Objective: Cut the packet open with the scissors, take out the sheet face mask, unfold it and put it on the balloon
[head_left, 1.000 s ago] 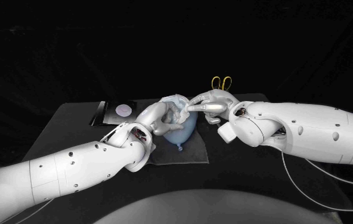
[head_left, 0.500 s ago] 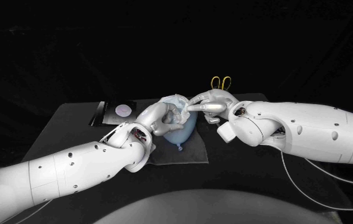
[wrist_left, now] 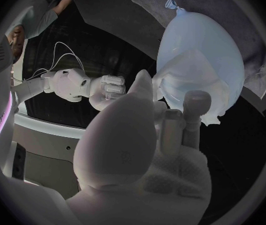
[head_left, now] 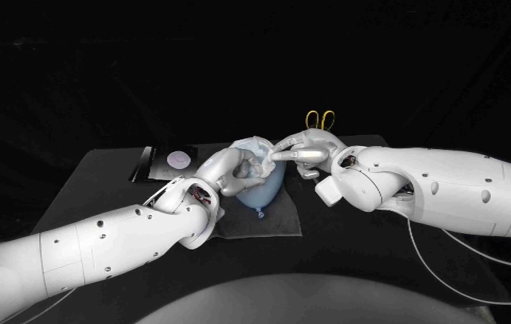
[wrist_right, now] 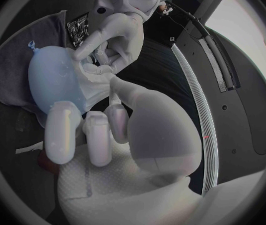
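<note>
While the packet (head_left: 170, 162) lies at the left of the tabletop (head_left: 96, 184), the left hand (head_left: 236, 170) closes in on the sheet face mask (head_left: 253, 145) draped on the pale blue balloon (head_left: 266, 189), which rests on a dark cloth (head_left: 279, 221). The right hand (head_left: 303, 150) pinches the mask's other side, with yellow-handled scissors (head_left: 320, 119) just behind it.

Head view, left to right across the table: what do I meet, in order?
In order: packet → left hand → right hand. The balloon and the scissors overlap the hands sideways, so I leave them out.
</note>
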Robot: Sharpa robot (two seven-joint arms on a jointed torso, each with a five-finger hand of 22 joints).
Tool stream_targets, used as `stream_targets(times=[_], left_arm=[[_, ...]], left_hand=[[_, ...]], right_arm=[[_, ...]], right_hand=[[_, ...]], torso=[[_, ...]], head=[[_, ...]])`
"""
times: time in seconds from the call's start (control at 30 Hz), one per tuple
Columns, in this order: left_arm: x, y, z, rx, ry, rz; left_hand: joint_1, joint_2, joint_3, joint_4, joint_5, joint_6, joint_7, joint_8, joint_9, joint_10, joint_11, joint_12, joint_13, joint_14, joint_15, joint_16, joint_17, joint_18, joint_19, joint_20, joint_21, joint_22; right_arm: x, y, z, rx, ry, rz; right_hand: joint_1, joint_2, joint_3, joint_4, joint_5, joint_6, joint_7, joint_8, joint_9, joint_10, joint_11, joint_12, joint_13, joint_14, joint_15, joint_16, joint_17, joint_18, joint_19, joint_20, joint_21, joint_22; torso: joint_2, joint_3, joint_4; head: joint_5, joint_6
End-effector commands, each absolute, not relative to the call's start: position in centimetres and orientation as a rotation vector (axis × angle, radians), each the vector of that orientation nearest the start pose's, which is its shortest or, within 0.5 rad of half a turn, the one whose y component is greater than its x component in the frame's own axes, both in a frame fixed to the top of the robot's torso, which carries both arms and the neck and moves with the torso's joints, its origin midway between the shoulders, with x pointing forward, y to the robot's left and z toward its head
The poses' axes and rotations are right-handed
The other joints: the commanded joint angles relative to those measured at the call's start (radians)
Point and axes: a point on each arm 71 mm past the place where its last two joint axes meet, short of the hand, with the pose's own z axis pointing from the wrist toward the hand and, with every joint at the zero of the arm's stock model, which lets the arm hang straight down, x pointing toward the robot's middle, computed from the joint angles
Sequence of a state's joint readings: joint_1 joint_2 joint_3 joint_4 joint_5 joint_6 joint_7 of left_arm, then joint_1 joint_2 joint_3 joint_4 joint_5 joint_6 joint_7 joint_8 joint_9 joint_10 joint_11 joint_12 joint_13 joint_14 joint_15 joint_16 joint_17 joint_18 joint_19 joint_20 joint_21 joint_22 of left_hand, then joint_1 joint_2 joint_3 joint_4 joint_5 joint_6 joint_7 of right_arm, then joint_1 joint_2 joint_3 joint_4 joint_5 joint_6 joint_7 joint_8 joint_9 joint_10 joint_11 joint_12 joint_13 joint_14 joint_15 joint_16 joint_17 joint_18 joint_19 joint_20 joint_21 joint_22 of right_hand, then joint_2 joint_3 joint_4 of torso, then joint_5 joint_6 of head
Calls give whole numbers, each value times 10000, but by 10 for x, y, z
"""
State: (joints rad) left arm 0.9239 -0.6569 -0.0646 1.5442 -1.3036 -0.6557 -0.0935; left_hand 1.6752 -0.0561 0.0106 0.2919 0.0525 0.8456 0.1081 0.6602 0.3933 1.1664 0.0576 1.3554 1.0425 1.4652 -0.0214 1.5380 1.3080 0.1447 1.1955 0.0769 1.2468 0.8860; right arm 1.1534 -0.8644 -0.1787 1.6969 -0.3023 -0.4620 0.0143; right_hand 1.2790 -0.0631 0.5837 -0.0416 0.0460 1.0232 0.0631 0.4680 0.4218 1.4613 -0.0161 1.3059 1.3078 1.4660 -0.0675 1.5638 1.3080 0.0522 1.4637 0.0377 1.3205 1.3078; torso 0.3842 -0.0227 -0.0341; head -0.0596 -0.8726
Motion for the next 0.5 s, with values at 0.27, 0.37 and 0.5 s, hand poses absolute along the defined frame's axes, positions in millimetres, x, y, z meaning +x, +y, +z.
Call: stream_targets(times=[0.27, 0.37, 0.5], left_arm=[[409, 110, -288, -1854, 16553, -9496], [409, 110, -288, -1854, 16544, -9508], [409, 111, -288, -1865, 16489, -9511]], left_hand=[[652, 701, 960, -44, -35, 254, 37, -339, -218, 270, -209, -106, -52, 510, -38, 66, 1059, -157, -9, -72, 83, 63], [556, 420, 1885, -25, -56, 258, 125, -395, -231, 321, -163, -156, -39, 530, 14, 78, 1130, -163, -17, -48, 129, 117], [75, -184, 3797, -85, -1, 218, 174, -292, -127, 499, -97, -121, 137, 547, 46, 88, 1195, -164, -38, 1, 215, 206]], right_arm=[[420, -178, -252, 10166, 19252, 11548], [420, -178, -252, 10170, 19252, 11542], [420, -179, -252, 10180, 19250, 11526]], right_hand=[[-12, 58, 40, 4, 27, 50, -1, 27, 51, 210, 16, -9, 781, 1048, -73, 70, 2628, -38, 514, -66, 30, 1971], [-12, 58, 40, 4, 27, 50, -1, 27, 51, 210, 16, -9, 781, 1048, -73, 70, 2628, -38, 514, -66, 30, 1971], [-12, 58, 40, 4, 27, 50, -1, 27, 51, 210, 16, -9, 781, 1048, -73, 70, 2628, -38, 514, -66, 30, 1971]], torso=[[5, 0, 3], [2, -1, 4], [-2, -1, 2]], head=[[-18, 0], [-18, 0], [-8, 0]])
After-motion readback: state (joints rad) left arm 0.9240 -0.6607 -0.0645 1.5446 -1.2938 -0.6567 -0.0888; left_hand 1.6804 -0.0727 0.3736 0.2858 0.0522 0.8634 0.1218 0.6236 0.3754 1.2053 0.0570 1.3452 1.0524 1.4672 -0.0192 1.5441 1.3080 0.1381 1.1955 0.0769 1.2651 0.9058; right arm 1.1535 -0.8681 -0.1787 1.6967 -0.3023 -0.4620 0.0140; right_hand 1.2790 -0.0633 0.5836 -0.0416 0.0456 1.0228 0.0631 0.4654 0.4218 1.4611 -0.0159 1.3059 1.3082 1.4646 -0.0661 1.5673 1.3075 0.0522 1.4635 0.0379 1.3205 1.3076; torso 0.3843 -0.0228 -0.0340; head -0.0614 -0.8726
